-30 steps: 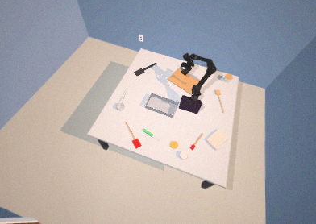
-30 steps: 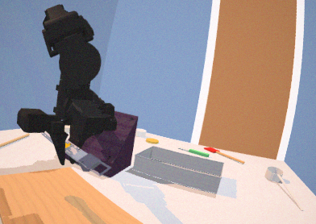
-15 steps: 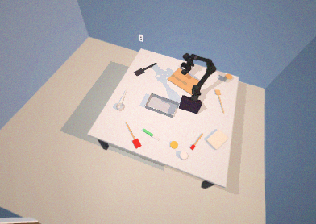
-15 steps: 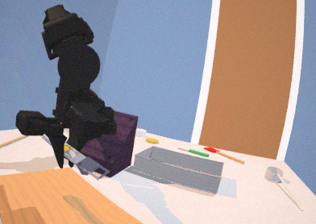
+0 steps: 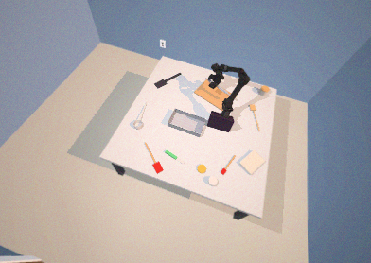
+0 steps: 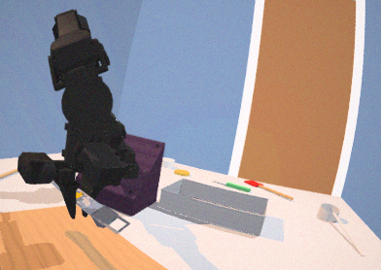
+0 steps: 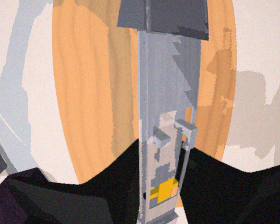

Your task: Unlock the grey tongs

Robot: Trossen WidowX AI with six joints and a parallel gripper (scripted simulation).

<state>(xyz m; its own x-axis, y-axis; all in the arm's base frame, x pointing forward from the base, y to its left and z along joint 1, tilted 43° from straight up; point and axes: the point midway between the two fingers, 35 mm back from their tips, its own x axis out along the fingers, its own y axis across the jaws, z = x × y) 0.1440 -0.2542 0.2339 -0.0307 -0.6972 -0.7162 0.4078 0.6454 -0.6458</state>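
My gripper [image 5: 215,82] [image 6: 78,204] [image 7: 156,143] is shut on the grey tongs [image 6: 105,217] [image 7: 164,97] near their hinge, where a yellow lock piece shows in the wrist view. The tongs hang low over the wooden board [image 5: 207,94] [image 6: 29,237] [image 7: 88,85], and their flat tips point away from the wrist camera. The two arms of the tongs look close together; I cannot tell whether the tips touch the board. The grey roasting tin [image 5: 186,122] [image 6: 214,203] stands empty at mid table, beside the board.
The arm's purple base block [image 5: 220,121] [image 6: 141,174] stands beside tin and board. Around the table lie a black spatula [image 5: 167,80], a strainer [image 5: 138,121], a red spatula [image 5: 153,160], a green stick [image 5: 170,154], a wooden spoon [image 5: 256,116] and a cream pad [image 5: 252,162].
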